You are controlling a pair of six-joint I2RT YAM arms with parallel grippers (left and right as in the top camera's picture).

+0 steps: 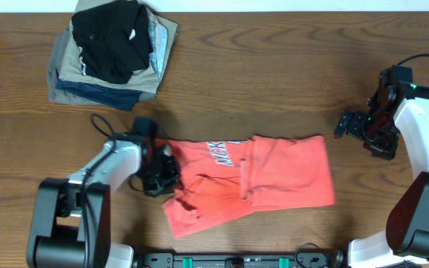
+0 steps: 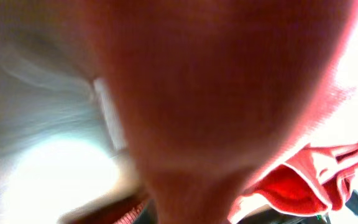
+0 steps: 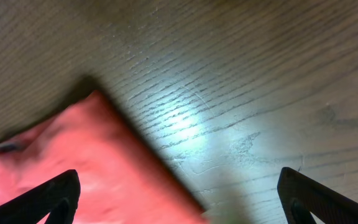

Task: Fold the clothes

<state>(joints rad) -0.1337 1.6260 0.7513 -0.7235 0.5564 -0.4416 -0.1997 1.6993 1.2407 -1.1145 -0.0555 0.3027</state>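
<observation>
Red T-shirt [image 1: 274, 175] is found partly folded on the table [image 1: 274, 82], well apart from the stack of folded clothes [image 1: 114, 52]. The left gripper [image 1: 159, 170] is set at its left edge; with that camera smothered in cloth, its hold cannot be told. The right gripper [image 3: 179, 208] is spread wide and empty beside the right corner. Fabric is judged light and limp, best pinched at corners.

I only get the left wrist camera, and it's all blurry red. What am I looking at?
Observer: A coral T-shirt, rumpled on the table; the left gripper is at its left edge.
Operator: Where's the other arm?
Observer: The right gripper is open, off the shirt's right end and apart from it.
Operator: Anything else on there?
Observer: A stack of folded garments sits at the far left corner.
</observation>
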